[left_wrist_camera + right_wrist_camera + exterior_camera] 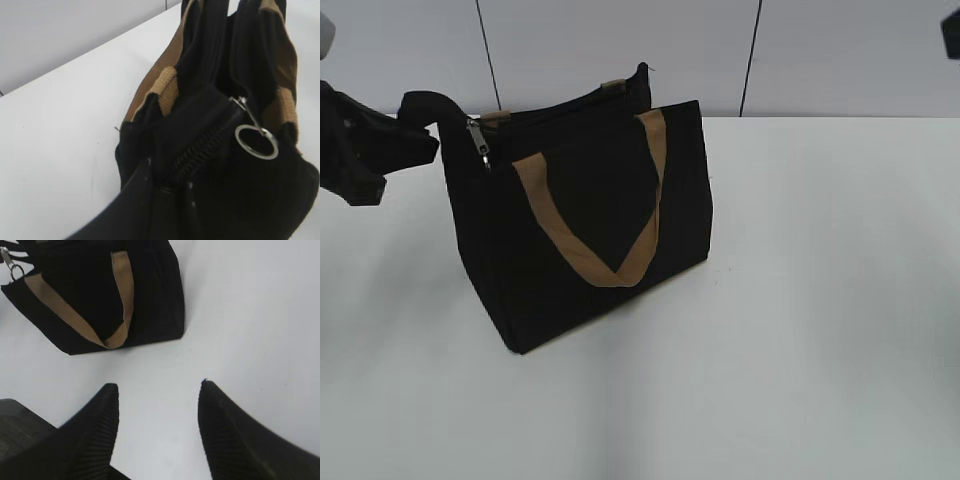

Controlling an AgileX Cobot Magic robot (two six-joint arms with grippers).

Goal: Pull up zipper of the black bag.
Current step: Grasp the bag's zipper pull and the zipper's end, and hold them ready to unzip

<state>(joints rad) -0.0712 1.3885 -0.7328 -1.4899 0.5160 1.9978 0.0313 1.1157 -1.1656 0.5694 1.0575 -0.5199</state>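
The black bag (590, 230) stands upright on the white table, its tan handle hanging down the front. The zipper pull (478, 140), silvery with a ring, hangs at the bag's left end of the zip track. My left gripper (425, 110) is at that end and is shut on the bag's black end fabric. In the left wrist view its fingers (170, 180) pinch the end of the zip track, with the zipper pull (256, 141) just beyond. My right gripper (159, 390) is open and empty above the table, in front and to the right of the bag (100, 285).
The white table (820, 300) stretches right and in front of the bag. A grey panelled wall (620, 50) rises behind the table's back edge. A dark part of the right arm (952, 30) shows at the exterior view's top right corner.
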